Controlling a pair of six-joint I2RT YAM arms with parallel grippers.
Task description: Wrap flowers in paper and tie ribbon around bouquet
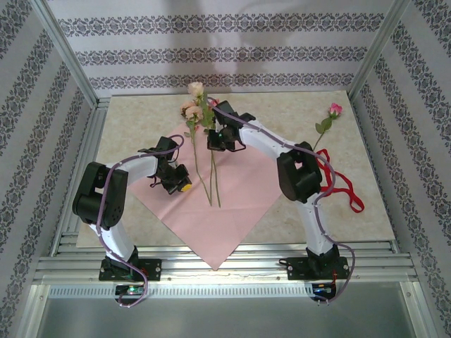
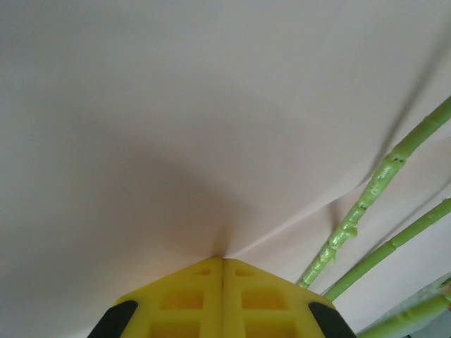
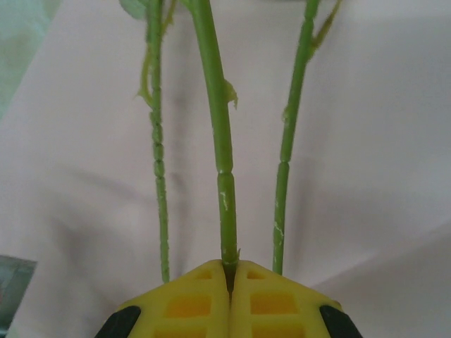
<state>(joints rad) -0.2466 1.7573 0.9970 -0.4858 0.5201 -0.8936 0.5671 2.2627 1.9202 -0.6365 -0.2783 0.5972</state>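
The paper (image 1: 236, 211) lies pink face up as a diamond on the table. A bunch of flowers (image 1: 195, 100) with pale heads lies at its far corner, stems (image 1: 211, 179) running toward me. My right gripper (image 1: 215, 139) is shut on the middle stem (image 3: 220, 141), with a stem (image 3: 159, 162) on either side of it raised off the paper (image 3: 366, 176). My left gripper (image 1: 181, 186) sits left of the stems, shut (image 2: 224, 259) on a pinch of the paper (image 2: 176, 105), and a crease runs from its tip. Three stems (image 2: 366, 201) pass to its right.
A single magenta rose (image 1: 334, 110) lies on the marble tabletop (image 1: 141, 127) at the back right. The red ribbon (image 1: 347, 189) lies looped on the table beside the right arm. Patterned walls and metal frame rails (image 1: 211, 267) enclose the table.
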